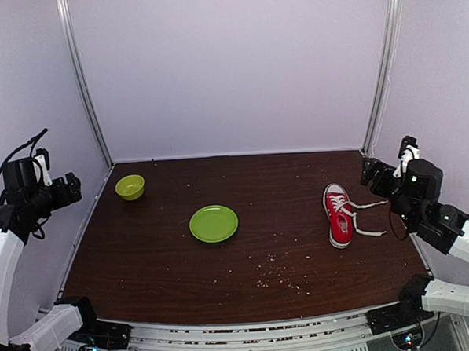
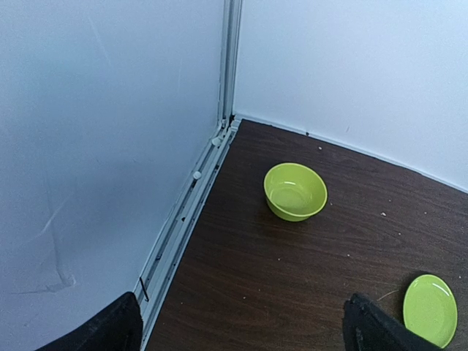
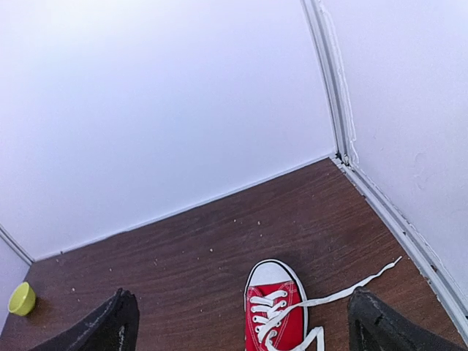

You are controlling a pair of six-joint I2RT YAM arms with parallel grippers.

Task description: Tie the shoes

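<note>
A small red sneaker with a white toe cap lies on the right side of the dark wooden table, toe toward the back wall. Its white laces are loose and trail to the right. In the right wrist view the shoe sits low in the middle, one lace running right. My right gripper is open and empty, raised just right of the shoe; it also shows in the right wrist view. My left gripper is open and empty at the far left, raised beside the side wall, and shows in the left wrist view.
A lime green bowl stands at the back left, also in the left wrist view. A green plate lies mid-table, seen too in the left wrist view. Crumbs dot the front. White walls enclose three sides.
</note>
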